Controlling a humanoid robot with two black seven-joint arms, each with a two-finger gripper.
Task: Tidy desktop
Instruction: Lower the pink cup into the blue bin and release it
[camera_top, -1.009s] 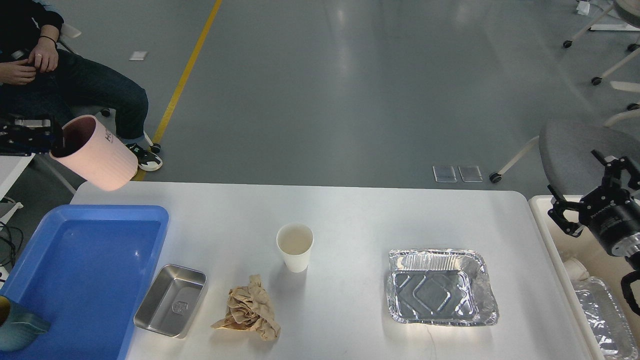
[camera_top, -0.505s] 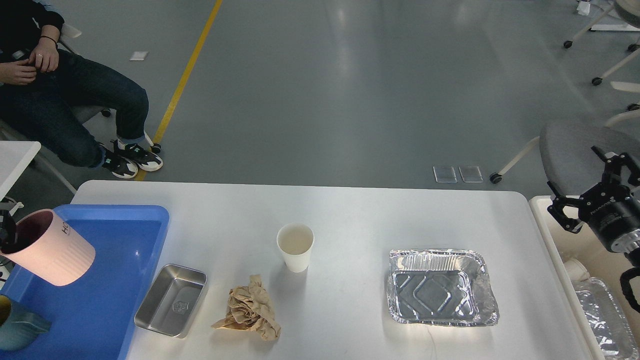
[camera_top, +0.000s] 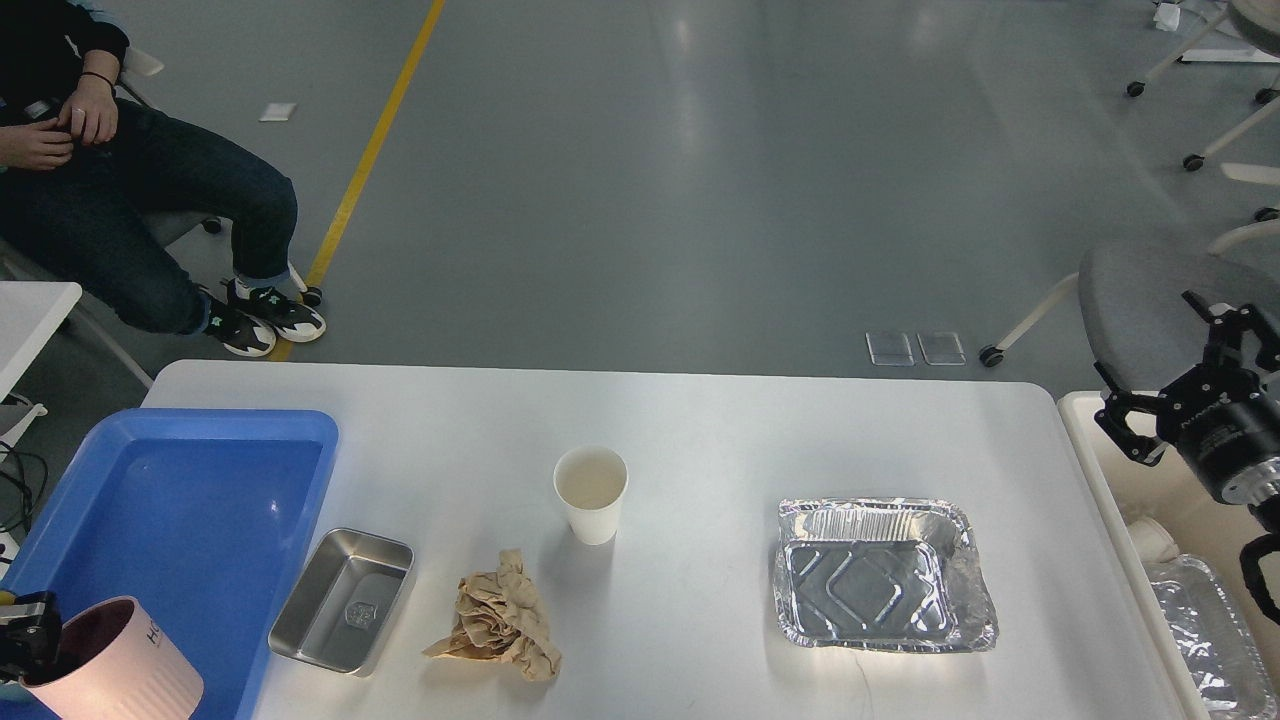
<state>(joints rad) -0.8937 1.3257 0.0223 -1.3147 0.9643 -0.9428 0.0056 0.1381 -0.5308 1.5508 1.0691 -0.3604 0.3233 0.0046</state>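
The white desktop (camera_top: 700, 420) holds a white paper cup (camera_top: 591, 493), a crumpled brown paper (camera_top: 500, 618), a small steel tray (camera_top: 343, 598) and an empty foil tray (camera_top: 882, 575). My left gripper (camera_top: 25, 642) shows at the bottom left edge, shut on the rim of a pink ribbed cup (camera_top: 120, 675), which is tilted low over the near end of the blue tray (camera_top: 180, 500). My right gripper (camera_top: 1175, 385) is open and empty, above the cream-white bin (camera_top: 1095, 470) off the desktop's right edge.
The bin holds another foil tray (camera_top: 1210, 630). A seated person (camera_top: 130, 190) is at the far left beyond the desktop. A grey chair (camera_top: 1150, 300) stands behind my right gripper.
My left gripper has carried the pink cup from above the desktop's far left corner down toward me, to the near end of the blue tray. My right gripper has barely moved.
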